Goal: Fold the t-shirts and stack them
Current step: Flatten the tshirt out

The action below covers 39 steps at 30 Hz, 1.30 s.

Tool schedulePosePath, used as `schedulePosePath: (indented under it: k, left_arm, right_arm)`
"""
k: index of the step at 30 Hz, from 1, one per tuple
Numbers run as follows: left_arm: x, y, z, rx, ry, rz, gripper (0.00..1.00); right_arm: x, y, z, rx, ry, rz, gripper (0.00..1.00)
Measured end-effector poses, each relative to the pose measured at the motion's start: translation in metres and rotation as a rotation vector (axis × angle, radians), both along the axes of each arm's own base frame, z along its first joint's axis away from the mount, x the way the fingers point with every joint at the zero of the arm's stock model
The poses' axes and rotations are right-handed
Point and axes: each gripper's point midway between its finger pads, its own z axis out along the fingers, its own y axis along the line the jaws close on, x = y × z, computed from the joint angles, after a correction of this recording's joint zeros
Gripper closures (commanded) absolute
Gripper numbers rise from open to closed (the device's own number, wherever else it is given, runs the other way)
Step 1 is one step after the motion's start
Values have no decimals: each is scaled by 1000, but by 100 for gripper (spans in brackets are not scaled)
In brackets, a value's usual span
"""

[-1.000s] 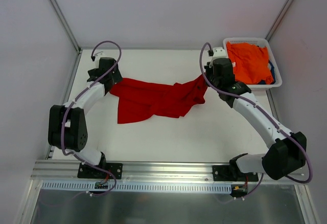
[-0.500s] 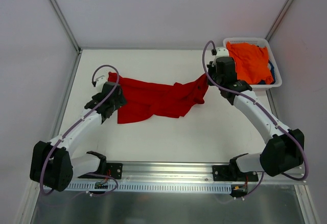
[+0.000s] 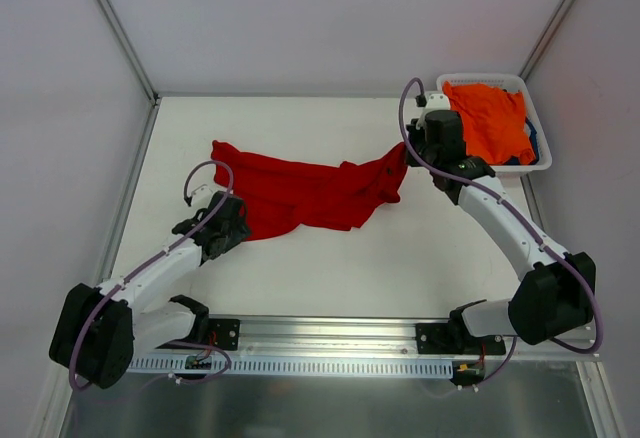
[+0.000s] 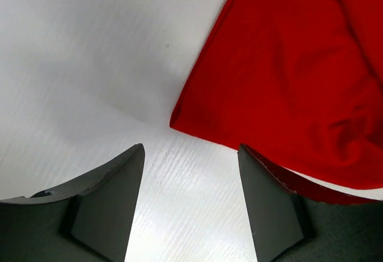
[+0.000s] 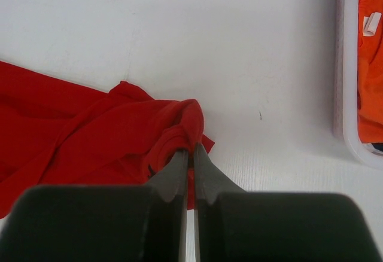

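A bright red t-shirt (image 3: 310, 190) lies crumpled across the middle of the table. My right gripper (image 3: 407, 155) is shut on its bunched right end, and the right wrist view shows that cloth (image 5: 179, 124) pinched between the tips (image 5: 191, 149). My left gripper (image 3: 235, 226) hovers low at the shirt's near-left corner. It (image 4: 191, 149) is open with only bare table between the fingers (image 4: 114, 196), and the red corner (image 4: 269, 82) lies just ahead. An orange t-shirt (image 3: 487, 120) fills the basket, with a dark blue one (image 3: 531, 144) peeking out beside it.
The white plastic basket (image 3: 520, 168) stands at the back right corner, close to the right arm; its wall (image 5: 344, 94) shows in the right wrist view. Pale walls and metal posts (image 3: 115, 28) enclose the table. A metal rail (image 3: 330, 333) runs along the near edge.
My left arm has swung from the shirt's far-left corner toward the near side, to its near-left corner, jaws narrowing. The right arm has barely moved and keeps its hold.
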Motion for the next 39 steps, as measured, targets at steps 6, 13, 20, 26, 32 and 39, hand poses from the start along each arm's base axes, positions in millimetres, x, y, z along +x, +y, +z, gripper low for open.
schedulePosePath:
  k: [6, 13, 20, 26, 32, 39]
  left_arm:
    - [-7, -5, -14, 3, 35, -9, 38]
    - [3, -8, -24, 16, 28, -11, 39]
    - [18, -6, -26, 56, 2, -10, 46]
    - [24, -6, -28, 75, -7, -7, 89]
    - [25, -6, -29, 77, -6, -10, 100]
    - [30, -8, -17, 85, -16, -31, 100]
  right_arm:
    - [1, -1, 0, 13, 2, 1, 100]
    - [0, 2, 0, 32, 2, 9, 100]
    - [-3, 2, 8, 44, -18, 16, 100]
    - [-5, 2, 10, 49, -24, 19, 100]
    - [-6, 2, 9, 52, -19, 19, 100]
    - [-6, 1, 9, 50, -20, 16, 100]
